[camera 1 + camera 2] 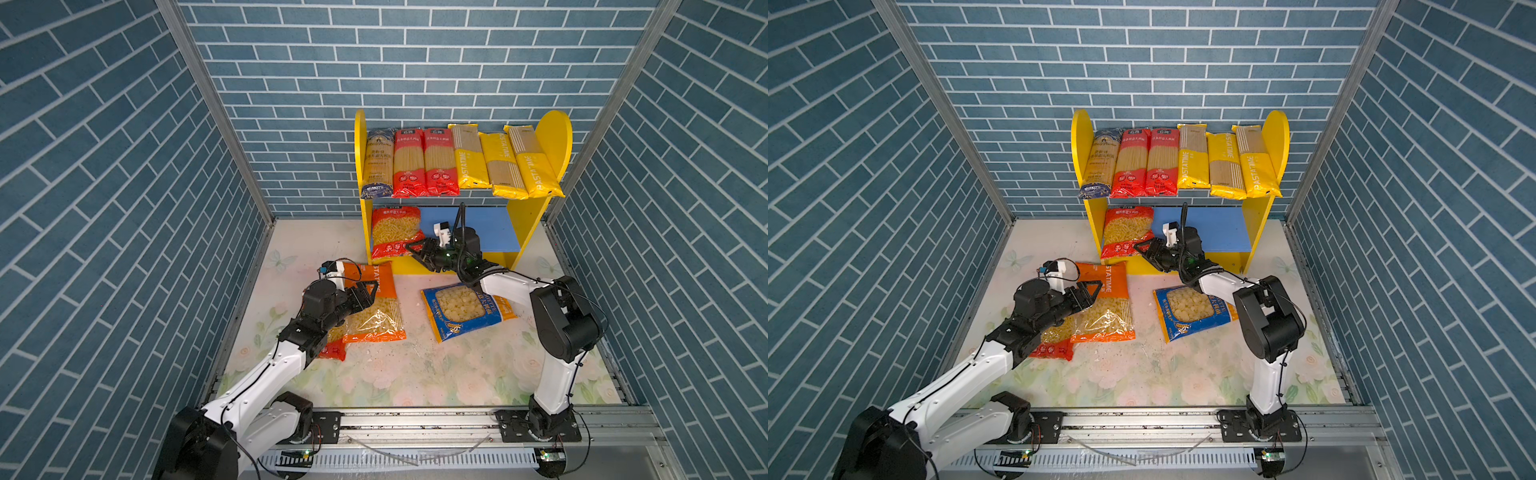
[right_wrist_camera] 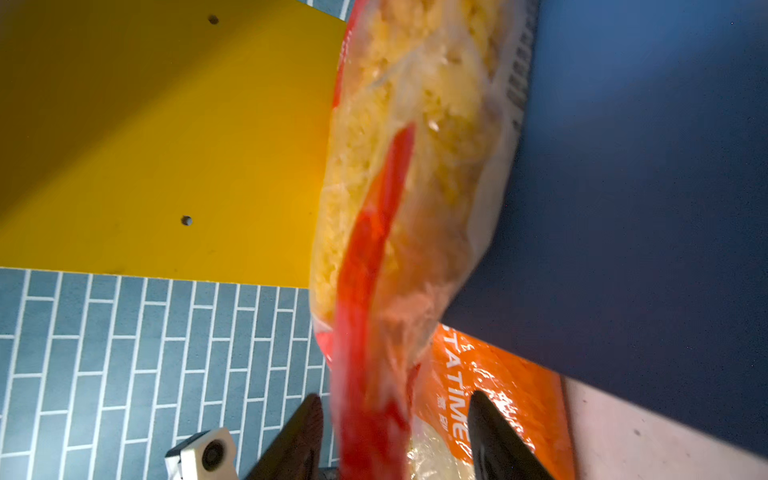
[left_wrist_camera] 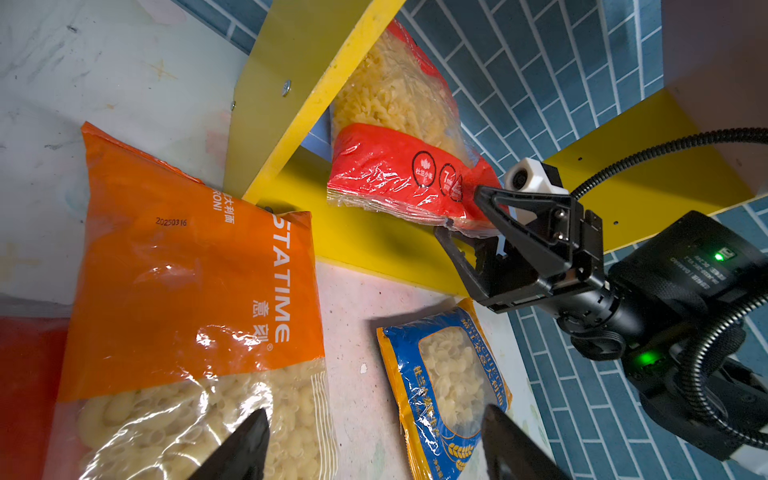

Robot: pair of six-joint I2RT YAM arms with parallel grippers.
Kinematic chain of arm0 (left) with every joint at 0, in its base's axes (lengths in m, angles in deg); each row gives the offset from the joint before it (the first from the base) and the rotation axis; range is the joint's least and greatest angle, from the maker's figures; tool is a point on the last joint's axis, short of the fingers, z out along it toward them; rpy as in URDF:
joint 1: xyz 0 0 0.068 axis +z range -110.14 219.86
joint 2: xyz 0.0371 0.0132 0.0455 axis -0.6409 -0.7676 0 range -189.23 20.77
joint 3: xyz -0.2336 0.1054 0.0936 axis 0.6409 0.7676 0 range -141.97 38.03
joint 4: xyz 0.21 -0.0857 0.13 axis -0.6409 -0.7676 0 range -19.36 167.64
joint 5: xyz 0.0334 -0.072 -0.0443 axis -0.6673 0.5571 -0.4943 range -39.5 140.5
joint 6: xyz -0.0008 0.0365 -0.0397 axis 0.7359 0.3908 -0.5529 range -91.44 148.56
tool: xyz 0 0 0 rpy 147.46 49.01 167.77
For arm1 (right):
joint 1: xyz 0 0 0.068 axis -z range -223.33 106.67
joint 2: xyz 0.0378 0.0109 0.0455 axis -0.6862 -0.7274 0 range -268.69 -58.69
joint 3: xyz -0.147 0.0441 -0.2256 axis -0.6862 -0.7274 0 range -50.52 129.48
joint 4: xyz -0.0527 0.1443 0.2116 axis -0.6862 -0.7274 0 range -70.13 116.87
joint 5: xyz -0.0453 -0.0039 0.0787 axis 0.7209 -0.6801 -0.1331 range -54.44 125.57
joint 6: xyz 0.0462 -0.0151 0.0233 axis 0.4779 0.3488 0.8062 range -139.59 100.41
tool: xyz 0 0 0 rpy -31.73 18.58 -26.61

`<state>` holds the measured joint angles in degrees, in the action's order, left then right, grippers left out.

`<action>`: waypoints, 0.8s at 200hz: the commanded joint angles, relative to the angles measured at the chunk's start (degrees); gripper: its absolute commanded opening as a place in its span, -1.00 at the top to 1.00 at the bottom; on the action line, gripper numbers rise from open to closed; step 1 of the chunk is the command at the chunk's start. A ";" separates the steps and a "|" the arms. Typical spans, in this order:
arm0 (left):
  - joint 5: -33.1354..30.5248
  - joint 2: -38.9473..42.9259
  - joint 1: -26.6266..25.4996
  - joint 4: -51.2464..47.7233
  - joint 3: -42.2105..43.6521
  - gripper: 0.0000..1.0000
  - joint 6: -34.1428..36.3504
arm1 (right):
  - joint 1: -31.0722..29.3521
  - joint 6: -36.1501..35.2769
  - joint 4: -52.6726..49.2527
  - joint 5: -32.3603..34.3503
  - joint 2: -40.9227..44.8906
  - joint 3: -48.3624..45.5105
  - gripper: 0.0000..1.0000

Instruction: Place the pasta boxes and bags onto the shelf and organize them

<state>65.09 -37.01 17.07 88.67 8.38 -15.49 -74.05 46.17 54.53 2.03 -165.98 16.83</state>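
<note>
The shelf (image 1: 555, 137) (image 1: 1277, 137) stands at the back, with several long spaghetti packs (image 1: 457, 162) (image 1: 1183, 162) lined up on its upper board. A red bag (image 1: 395, 232) (image 1: 1126, 232) (image 3: 399, 166) (image 2: 415, 187) leans on the blue lower board at its left end. My right gripper (image 1: 419, 253) (image 1: 1144, 251) (image 3: 457, 212) (image 2: 395, 399) is open, its fingers either side of that bag's lower corner. My left gripper (image 1: 374, 293) (image 1: 1096, 291) (image 3: 376, 415) hangs open over the orange bag (image 1: 374, 303) (image 1: 1104, 307) (image 3: 187, 270) on the floor.
A blue-yellow bag (image 1: 461, 311) (image 1: 1192, 311) (image 3: 449, 374) lies on the floor under the right arm. Another red bag (image 1: 332, 351) (image 1: 1052, 351) pokes out beneath the orange one and the left arm. Brick-patterned walls close in on three sides.
</note>
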 commanded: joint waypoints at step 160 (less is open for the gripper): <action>-21.08 14.80 26.35 -35.45 3.61 -0.70 -0.71 | -30.59 -27.69 -36.43 20.68 -0.90 11.08 -0.12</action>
<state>47.39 -22.95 40.29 56.78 10.81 -15.25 -99.95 28.55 27.75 18.51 -159.97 17.18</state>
